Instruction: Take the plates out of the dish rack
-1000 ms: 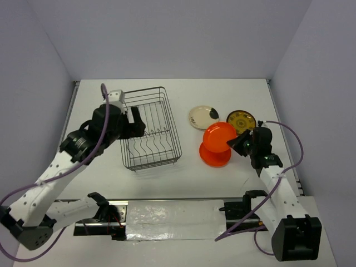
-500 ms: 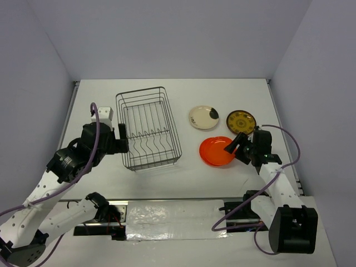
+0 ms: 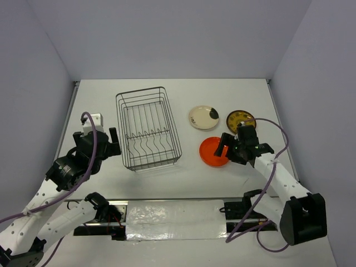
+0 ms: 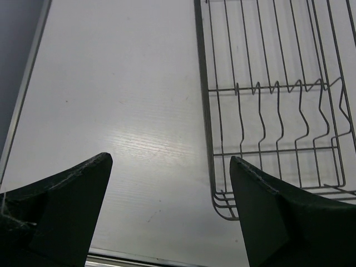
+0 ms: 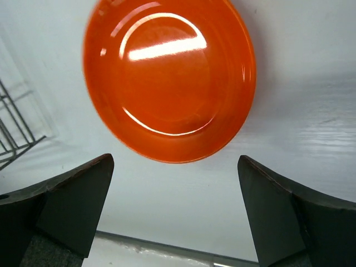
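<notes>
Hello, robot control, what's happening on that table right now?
Both open, empty: left gripper, right gripper. No plates in dish rack. Flat on table: orange plate, cream plate, brown plate. Nothing blocking.

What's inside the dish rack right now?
Only its own wire prongs: the dish rack is bare, white table showing through. The plates lie to its right. Nothing covers its interior in the top view.
</notes>
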You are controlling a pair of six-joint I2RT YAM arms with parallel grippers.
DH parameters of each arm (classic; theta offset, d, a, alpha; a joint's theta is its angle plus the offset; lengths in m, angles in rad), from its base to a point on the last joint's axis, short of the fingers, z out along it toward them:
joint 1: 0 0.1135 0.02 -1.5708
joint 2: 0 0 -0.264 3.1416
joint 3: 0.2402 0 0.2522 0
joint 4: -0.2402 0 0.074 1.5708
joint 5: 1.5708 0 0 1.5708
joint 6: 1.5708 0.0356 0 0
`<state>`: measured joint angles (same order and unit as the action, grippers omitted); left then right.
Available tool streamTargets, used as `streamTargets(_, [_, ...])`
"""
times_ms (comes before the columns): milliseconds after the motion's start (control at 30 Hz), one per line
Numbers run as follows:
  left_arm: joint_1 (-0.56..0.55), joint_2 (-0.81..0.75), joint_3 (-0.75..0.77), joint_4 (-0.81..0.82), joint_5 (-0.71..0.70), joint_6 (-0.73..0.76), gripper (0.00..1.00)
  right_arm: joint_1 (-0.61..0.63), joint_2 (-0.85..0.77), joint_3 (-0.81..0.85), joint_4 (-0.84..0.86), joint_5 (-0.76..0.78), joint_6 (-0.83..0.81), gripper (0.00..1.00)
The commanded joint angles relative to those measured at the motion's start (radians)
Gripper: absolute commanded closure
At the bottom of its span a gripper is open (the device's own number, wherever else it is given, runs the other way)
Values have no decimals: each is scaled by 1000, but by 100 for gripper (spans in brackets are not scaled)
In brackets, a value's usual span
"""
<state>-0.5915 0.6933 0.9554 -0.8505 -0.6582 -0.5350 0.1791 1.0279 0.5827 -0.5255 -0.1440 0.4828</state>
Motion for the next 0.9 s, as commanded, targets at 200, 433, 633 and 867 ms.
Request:
streamTargets(200, [15, -80, 3, -15, -218, -134, 1, 100, -386, 385, -275, 319, -82, 0])
streamTargets(433, [19, -262, -32, -13, -232, -166, 1, 102, -534, 618, -517, 487, -156, 0])
streamTargets(633, [18, -351, -53, 14, -208, -151, 1, 99, -624, 641, -584, 543, -216, 0])
streamTargets(867, [18, -328, -57, 19, -192, -143, 0, 100, -658, 620, -582, 532, -239, 0])
